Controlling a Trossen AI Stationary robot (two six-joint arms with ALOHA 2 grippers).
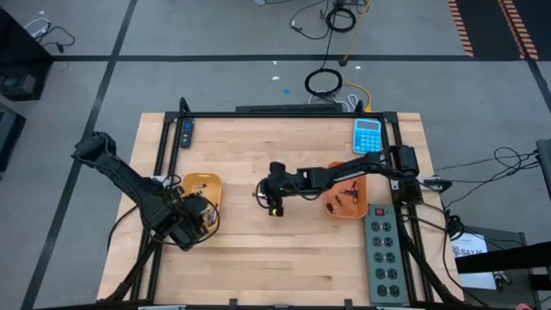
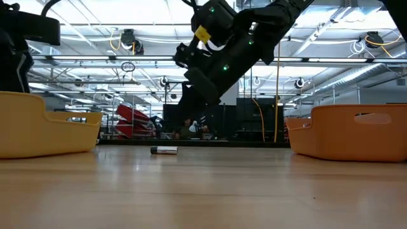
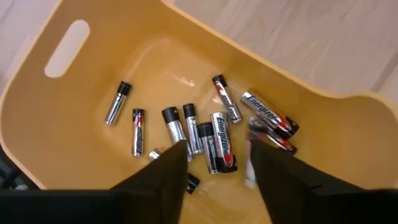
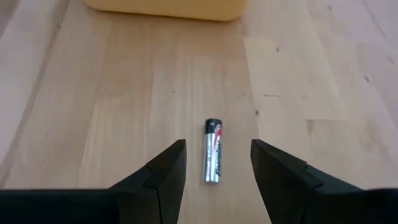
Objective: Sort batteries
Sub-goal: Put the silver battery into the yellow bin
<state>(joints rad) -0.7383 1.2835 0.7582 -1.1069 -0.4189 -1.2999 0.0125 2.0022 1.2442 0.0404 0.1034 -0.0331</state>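
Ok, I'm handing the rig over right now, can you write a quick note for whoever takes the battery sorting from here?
Right gripper: open, hovering mid-table over a lone silver-and-black battery lying on the light wooden tabletop, fingers either side of it, not yet grasped.
Left gripper: open, poised above the yellow plastic tray on the left.
Batteries in the yellow tray: roughly ten, larger and thinner ones lying loose together.
The orange plastic tray on the right holds a few dark batteries; count unclear.
Done: nearly all batteries are in trays.
Left: pick up the lone battery and bin it; check the mix in the yellow tray.
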